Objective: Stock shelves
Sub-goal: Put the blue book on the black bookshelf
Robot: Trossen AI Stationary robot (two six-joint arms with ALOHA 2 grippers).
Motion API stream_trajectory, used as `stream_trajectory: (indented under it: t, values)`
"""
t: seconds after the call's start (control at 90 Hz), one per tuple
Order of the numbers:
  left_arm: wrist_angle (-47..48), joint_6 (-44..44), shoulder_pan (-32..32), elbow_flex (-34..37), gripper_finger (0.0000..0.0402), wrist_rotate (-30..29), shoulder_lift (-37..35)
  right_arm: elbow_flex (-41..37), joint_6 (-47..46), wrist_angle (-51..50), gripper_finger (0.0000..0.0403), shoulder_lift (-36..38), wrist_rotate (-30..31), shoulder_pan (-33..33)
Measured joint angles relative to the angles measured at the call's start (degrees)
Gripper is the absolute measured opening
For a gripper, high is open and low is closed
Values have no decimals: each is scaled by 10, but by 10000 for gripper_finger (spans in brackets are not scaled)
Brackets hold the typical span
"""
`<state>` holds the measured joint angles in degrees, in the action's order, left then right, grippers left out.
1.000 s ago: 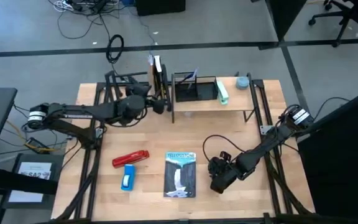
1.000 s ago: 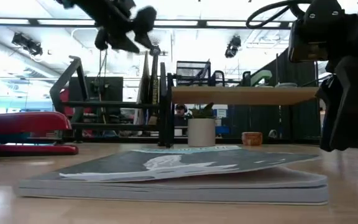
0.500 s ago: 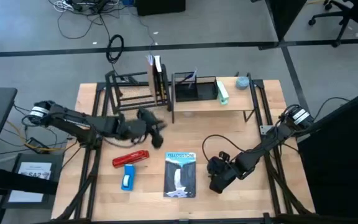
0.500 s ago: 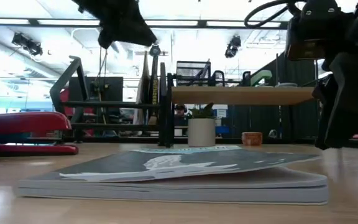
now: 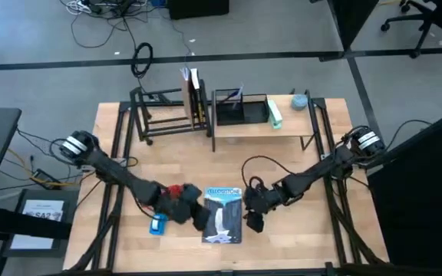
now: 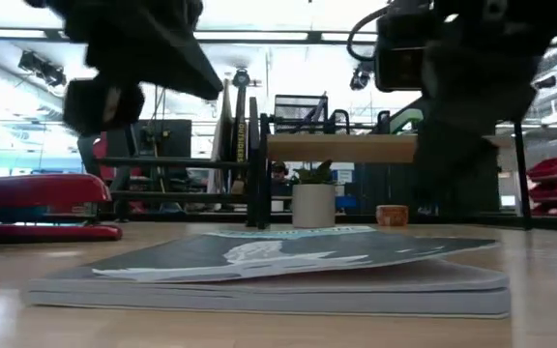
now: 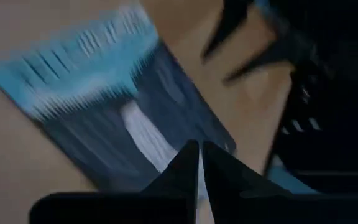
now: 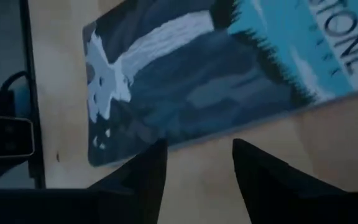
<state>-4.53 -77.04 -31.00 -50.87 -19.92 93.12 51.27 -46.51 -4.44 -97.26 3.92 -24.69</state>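
From above, a book (image 5: 223,214) is seen flat at the table's near edge, long axis running front to back, flanked by the left gripper (image 5: 196,217) and right gripper (image 5: 253,217), about equally near. The rack (image 5: 171,113) and wood shelf (image 5: 263,126) stand well behind. Through the left wrist camera, fingers are shown pressed together; through the right, parted beside the book's edge.

book cover (image 8: 229,81) reads "YELLOWSTONE"
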Motion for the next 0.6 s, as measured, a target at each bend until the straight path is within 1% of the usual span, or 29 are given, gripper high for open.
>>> stream_trajectory:
  t: [0.089, 0.156, 0.222, 0.367, 0.422, 0.489, 0.556, 0.6]
  values:
    - [-48, -31, -6, 0, 21, 29, 39, 0, 6, 11, 155, -15, -20, 9]
    - [-81, -48, -6, 0, 40, 55, 61, 0, 7, 17, 155, -28, -27, 13]
    - [-105, -59, -6, 0, 65, 77, 72, 0, 7, 29, 155, -42, -28, 15]
    - [-136, -88, -6, 0, 130, 86, 82, 0, 17, 48, 155, -68, -48, 16]
    - [-151, -100, -6, 0, 153, 73, 85, 0, 21, 60, 155, -73, -52, 16]
    - [-158, -107, -6, 0, 176, 37, 86, 1, 29, 68, 155, -77, -54, 16]
    - [-163, -104, -2, 0, 191, -10, 86, 1, 38, 71, 155, -78, -57, 15]
    - [-167, -103, 5, 0, 196, -16, 86, 1, 44, 72, 155, -79, -59, 14]
